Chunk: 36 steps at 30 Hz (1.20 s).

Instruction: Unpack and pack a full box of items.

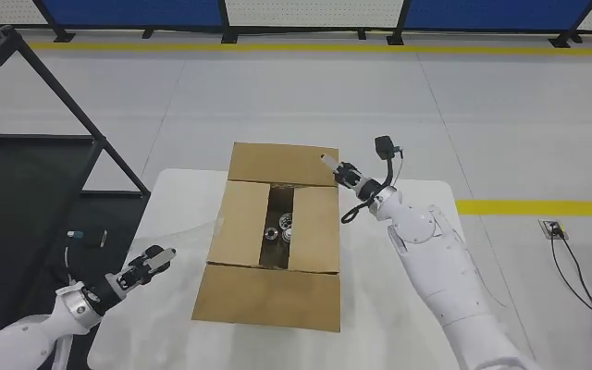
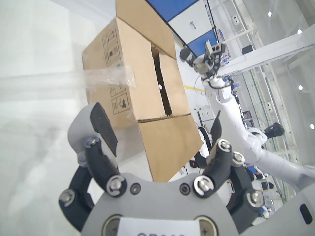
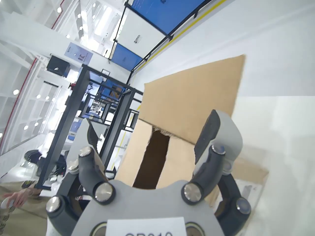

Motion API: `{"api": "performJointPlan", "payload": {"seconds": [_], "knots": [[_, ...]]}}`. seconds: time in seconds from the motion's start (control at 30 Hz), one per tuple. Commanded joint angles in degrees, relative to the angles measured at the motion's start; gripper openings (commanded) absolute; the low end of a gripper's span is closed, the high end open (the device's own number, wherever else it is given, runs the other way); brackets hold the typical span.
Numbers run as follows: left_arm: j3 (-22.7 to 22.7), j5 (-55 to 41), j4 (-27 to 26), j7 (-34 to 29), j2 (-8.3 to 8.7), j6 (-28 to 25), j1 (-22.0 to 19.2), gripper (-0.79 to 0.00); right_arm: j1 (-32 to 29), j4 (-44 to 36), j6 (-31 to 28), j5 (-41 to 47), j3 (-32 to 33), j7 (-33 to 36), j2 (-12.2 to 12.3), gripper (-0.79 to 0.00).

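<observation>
Cardboard box (image 1: 242,222) is seen standing at the middle of the white tabletop (image 1: 176,199). Its two side flaps are folded inward with a dark gap left between them, while the far flap (image 1: 282,164) and the near flap (image 1: 268,298) are spread outward. Through the gap, small silvery items (image 1: 283,225) can be made out inside the box; what they are cannot be told. A strip of clear tape (image 2: 108,77) is seen stuck to one side wall of the box, one end reaching past the wall's edge.

The left tool (image 1: 165,252) is held above the tabletop on the robot's left of the box, apart from it and pointed toward it. Its fingers are spread wide and nothing is gripped. The right tool (image 1: 329,161) is held at the far right corner of the box, by the edge of the far flap; whether it touches the cardboard cannot be told. Its fingers are likewise parted widely, and nothing is held between them.
</observation>
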Motion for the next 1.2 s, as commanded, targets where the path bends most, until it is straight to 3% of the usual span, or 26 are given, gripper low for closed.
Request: {"api": "performJointPlan", "payload": {"seconds": [0.0,0.2,0.47,0.77,1.17], "knots": [[0.31,0.29,0.56,-2.35,0.26,-1.63,0.12,0.0,2.41,4.76,-1.22,2.33,-0.26,-0.29,-0.47,0.0],[1.41,-0.45,1.43,-5.83,0.84,-3.48,0.47,0.0,8.29,16.84,-3.88,4.99,-0.89,-1.14,-1.67,0.0],[4.31,0.45,1.78,-10.49,1.59,-5.12,0.26,0.0,11.97,25.42,-6.65,7.07,-2.25,1.19,-3.43,0.0],[6.83,-0.23,2.07,-14.66,2.44,-6.66,-0.43,0.0,13.49,28.63,-13.25,11.83,-1.43,8.69,-4.16,0.0],[8.5,-4.37,1.92,-16.02,3.33,-6.81,-0.95,0.0,14.34,28.73,-18.56,14.31,0.04,12.0,-3.4,0.0]]}}
